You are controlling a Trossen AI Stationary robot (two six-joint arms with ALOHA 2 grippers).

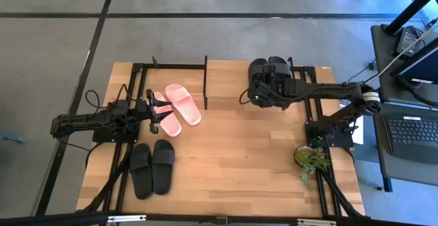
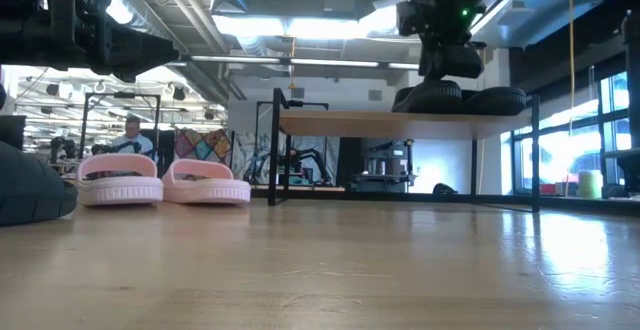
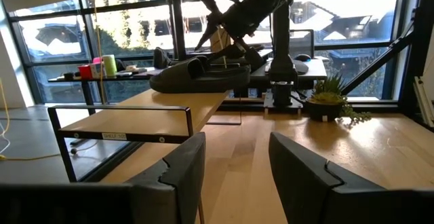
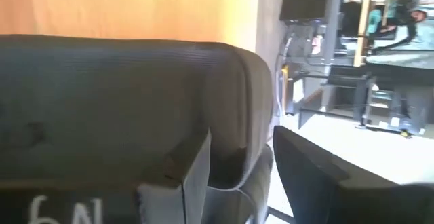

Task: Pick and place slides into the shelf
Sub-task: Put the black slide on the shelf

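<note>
From above, the right gripper hovered over two black slides on the shelf; its grip was unclear. The left gripper stood open, empty, beside the pink slides. Another black pair lay nearer. The left wrist view showed a "SHELF-10" label.

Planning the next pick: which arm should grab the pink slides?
Left. The left gripper, open, hovers beside the pink slides; the right gripper is across at the shelf over a black pair.
</note>
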